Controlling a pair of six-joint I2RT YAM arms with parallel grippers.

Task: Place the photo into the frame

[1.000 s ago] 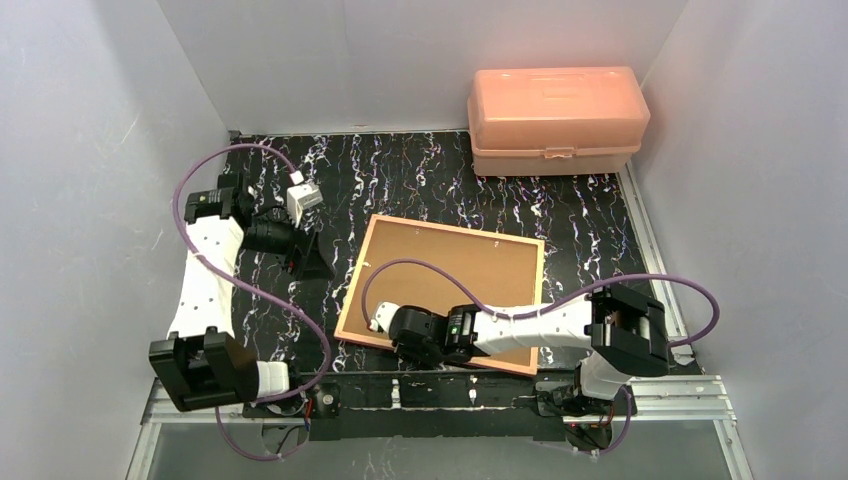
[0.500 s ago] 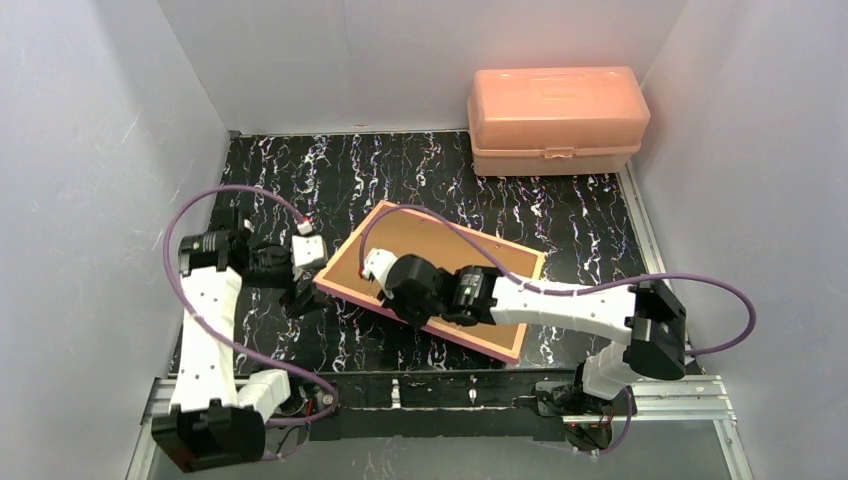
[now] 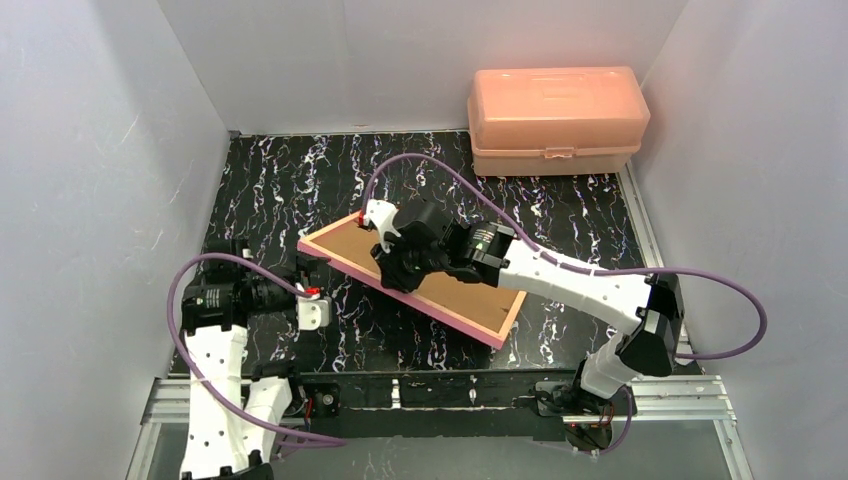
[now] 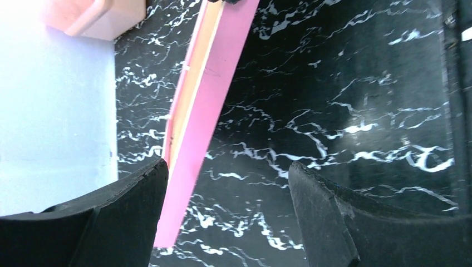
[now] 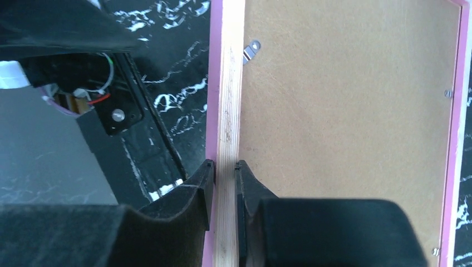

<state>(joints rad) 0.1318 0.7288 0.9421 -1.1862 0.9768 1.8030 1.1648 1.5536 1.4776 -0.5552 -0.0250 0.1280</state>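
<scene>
The frame was tilted over the middle of the table, tan back up, its wooden rim clenched in my right pincer. My left pincer stood released and empty by the frame's left corner, facing the frame's pink edge.
</scene>
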